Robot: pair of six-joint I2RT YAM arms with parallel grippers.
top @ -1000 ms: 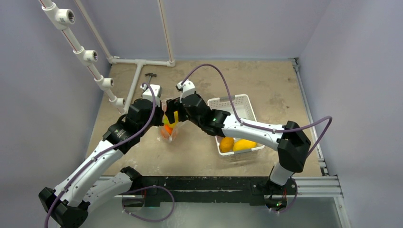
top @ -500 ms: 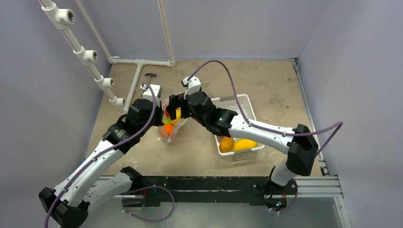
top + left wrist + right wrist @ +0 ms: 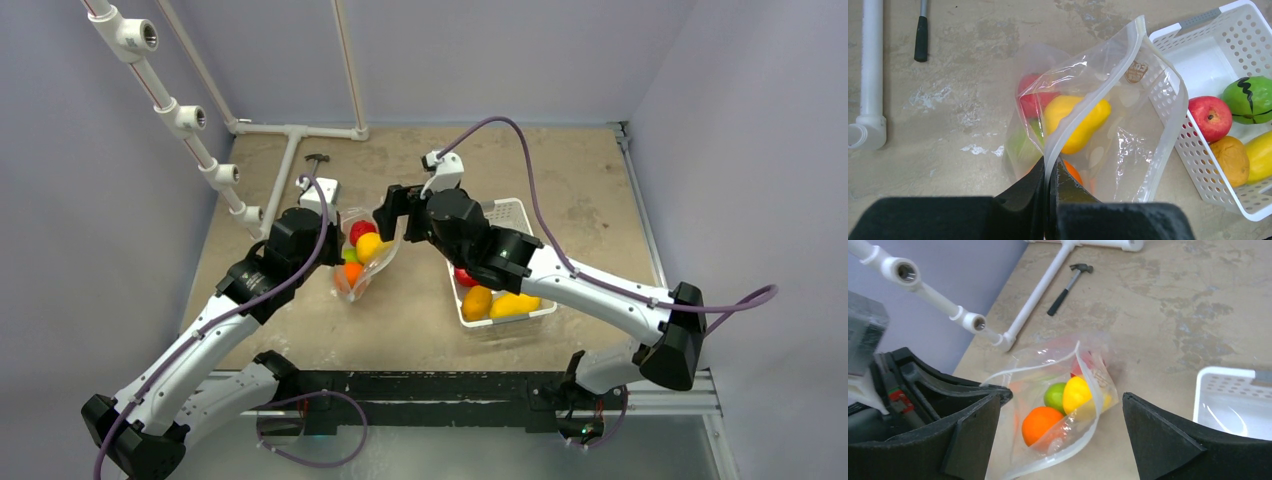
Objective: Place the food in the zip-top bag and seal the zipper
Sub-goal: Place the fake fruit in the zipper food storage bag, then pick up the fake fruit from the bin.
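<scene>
Our left tool [image 3: 1049, 185] pinches the zip-top bag [image 3: 1128, 145] by its rim; our right tool [image 3: 1063, 435] gapes empty. If that pinch slips, the mouth could collapse and spill the toy fruits [image 3: 1075, 122].

brown emblem [image 3: 1136, 72] on zip-top bag [image 3: 1128, 142], illegible

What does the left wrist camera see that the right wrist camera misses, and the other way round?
Only the left wrist view shows the fruit lying in the white basket: a red apple, a green fruit and others. It alone looks straight down the left claw, shut on the rim of the clear bag. Only the right wrist view shows the hammer's head, the purple wall and the right claw, open and framing the bag. Both show the bag with a yellow fruit inside, and part of the basket.
</scene>
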